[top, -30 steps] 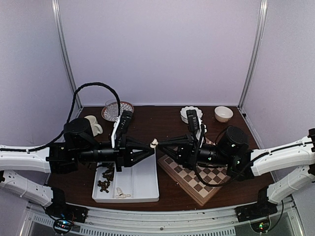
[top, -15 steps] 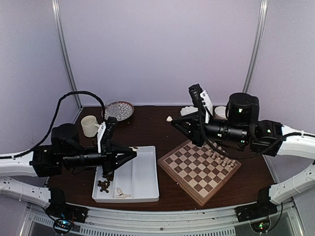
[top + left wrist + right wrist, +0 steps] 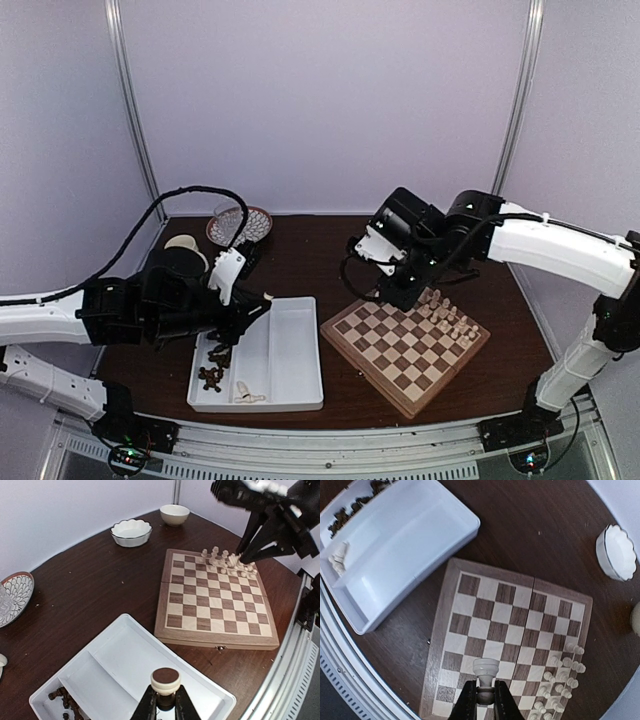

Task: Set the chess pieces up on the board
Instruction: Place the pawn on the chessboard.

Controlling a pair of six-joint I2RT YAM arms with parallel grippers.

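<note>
The board [image 3: 396, 351] lies right of centre, with several cream chess pieces [image 3: 450, 316] standing at its far right corner. My right gripper [image 3: 383, 294] hangs over the board's far left part. In the right wrist view that gripper [image 3: 485, 692] is shut on a cream chess piece [image 3: 484, 669] above the board [image 3: 490, 609]. My left gripper [image 3: 166, 695] is shut on another cream piece [image 3: 166, 679], its brown felt base facing the camera, above the white tray [image 3: 120, 645]. From the top view this gripper [image 3: 264, 301] sits over the tray's left half.
The white three-compartment tray [image 3: 295, 365] holds dark pieces [image 3: 213, 366] in its left compartment and a cream piece [image 3: 246, 397] in its middle one. A scalloped white bowl [image 3: 131, 530] and a small bowl [image 3: 174, 514] stand at the back. A patterned plate [image 3: 240, 223] and a mug [image 3: 181, 246] sit at the back left.
The two grippers, tip to tip above the tray's right edge a second ago, have parted. The right arm came down and swung over the board, gripper pointing down. The left arm drew back over the tray.
</note>
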